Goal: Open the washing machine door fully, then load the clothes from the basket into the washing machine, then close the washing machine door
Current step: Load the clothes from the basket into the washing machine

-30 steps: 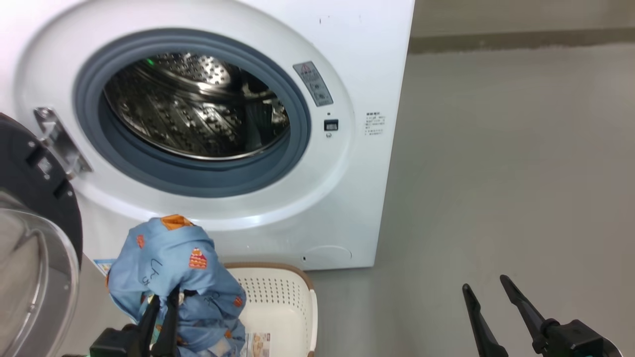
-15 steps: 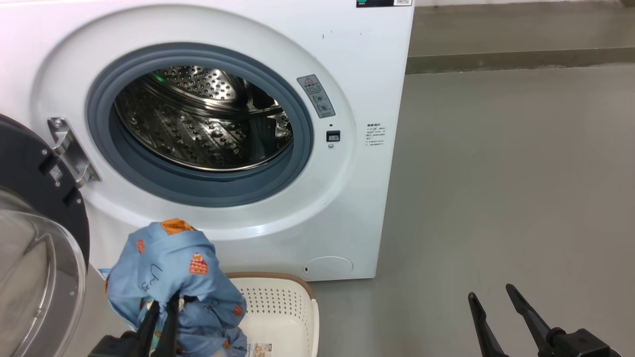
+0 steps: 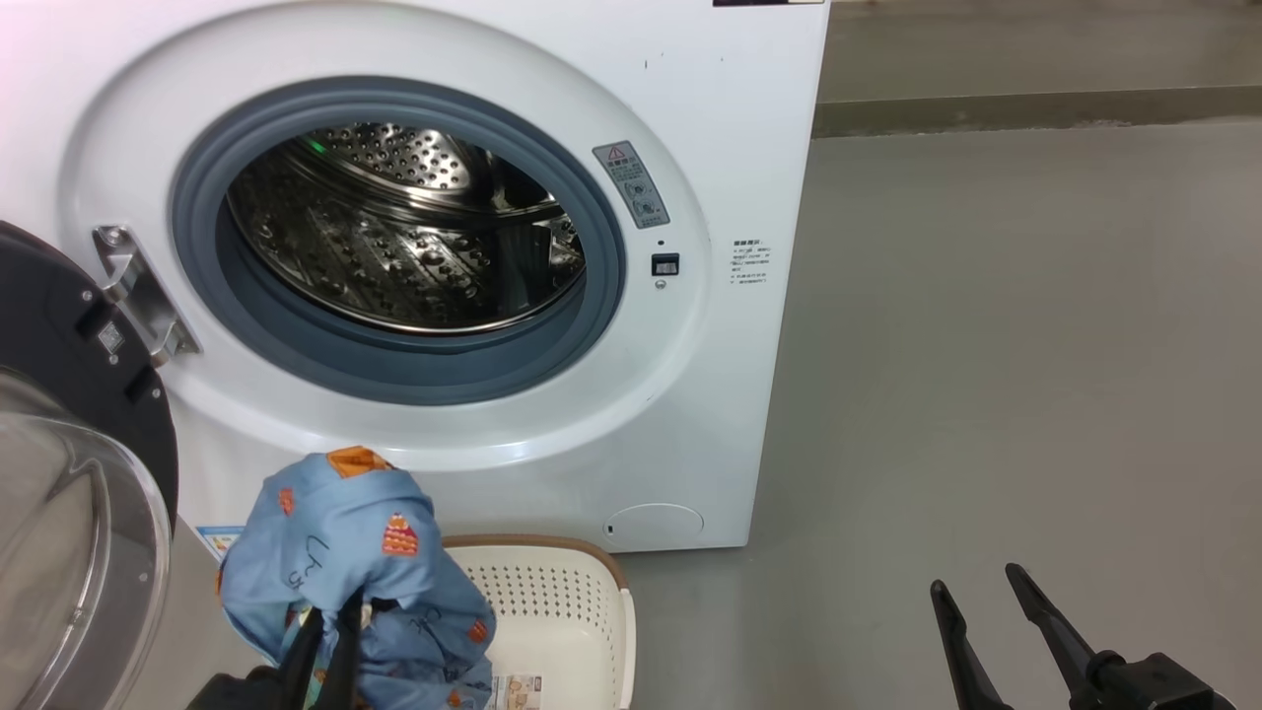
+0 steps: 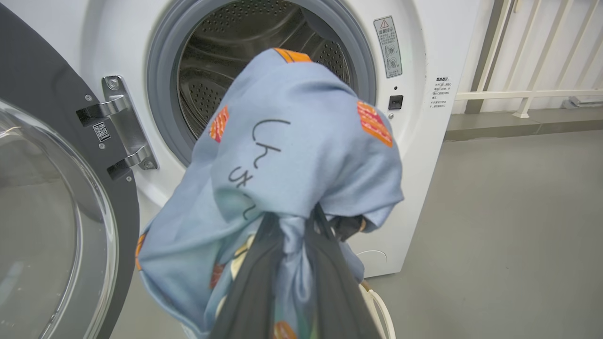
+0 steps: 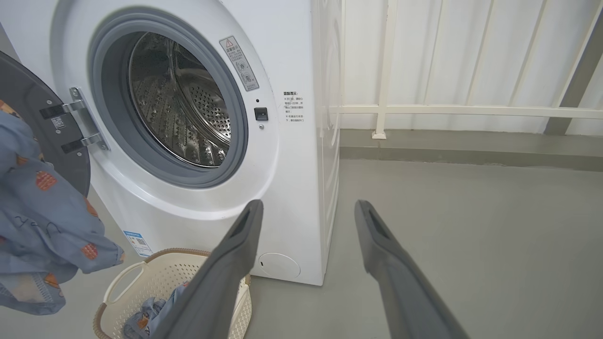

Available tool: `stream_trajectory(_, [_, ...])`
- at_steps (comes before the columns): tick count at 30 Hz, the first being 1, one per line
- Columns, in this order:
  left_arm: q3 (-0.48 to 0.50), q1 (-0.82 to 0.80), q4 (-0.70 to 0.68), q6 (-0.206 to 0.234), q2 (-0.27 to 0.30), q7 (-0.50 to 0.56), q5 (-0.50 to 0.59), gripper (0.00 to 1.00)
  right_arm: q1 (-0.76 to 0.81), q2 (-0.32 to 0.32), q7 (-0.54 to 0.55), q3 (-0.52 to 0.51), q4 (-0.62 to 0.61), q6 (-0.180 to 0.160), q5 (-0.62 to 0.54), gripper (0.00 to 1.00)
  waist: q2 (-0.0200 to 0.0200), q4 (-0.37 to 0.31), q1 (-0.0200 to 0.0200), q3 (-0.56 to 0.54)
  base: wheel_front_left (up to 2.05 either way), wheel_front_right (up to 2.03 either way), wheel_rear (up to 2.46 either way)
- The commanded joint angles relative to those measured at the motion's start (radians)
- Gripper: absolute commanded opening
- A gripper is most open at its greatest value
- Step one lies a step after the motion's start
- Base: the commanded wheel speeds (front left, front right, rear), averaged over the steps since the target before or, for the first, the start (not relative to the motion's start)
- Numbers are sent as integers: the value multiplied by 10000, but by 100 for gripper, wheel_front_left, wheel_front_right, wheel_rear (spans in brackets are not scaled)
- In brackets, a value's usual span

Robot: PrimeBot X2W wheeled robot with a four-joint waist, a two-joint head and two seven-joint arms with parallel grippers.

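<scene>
Clothes (image 3: 335, 532) are hanging pinched in my left gripper (image 3: 328, 611) at 7 o'clock above the basket (image 3: 582, 602), before the washing machine (image 3: 730, 118) with its door (image 3: 59, 325) swung open at 9, while my right gripper (image 3: 973, 579) is hovering spread at 5.

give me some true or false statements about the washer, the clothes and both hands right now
1. The washing machine door is swung open. True.
2. The left hand is shut on a bundle of blue clothes. True.
3. The right hand grips a garment. False: its fingers are spread with nothing between them.
4. Clothes lie inside the steel drum. False: what shows of the drum is bare metal.
5. The basket holds another blue garment. True, as the right wrist view shows.
</scene>
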Motion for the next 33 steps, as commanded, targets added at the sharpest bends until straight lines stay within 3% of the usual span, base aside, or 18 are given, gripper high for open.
stream_trajectory(1, [342,-460,-196,90,138,-128,-111,0,-290,-89,6,261,-292,16,105,100,0,2,-1,6,0,0,0])
stream_trajectory(16, [267,-928,512,104,0,-218,-354,0,-415,-89,69,375,-411,16,53,100,0,71,-1,380,0,0,0])
stream_trajectory(24, [249,-2706,2102,-150,-522,-391,-841,0,-985,-89,141,552,-777,16,-111,100,0,-34,-1,1833,0,0,0])
stream_trajectory(33, [472,-6123,4894,-726,-733,-640,-1360,0,-2164,-89,-12,838,-922,16,-285,100,0,-358,-1,4027,0,0,0])
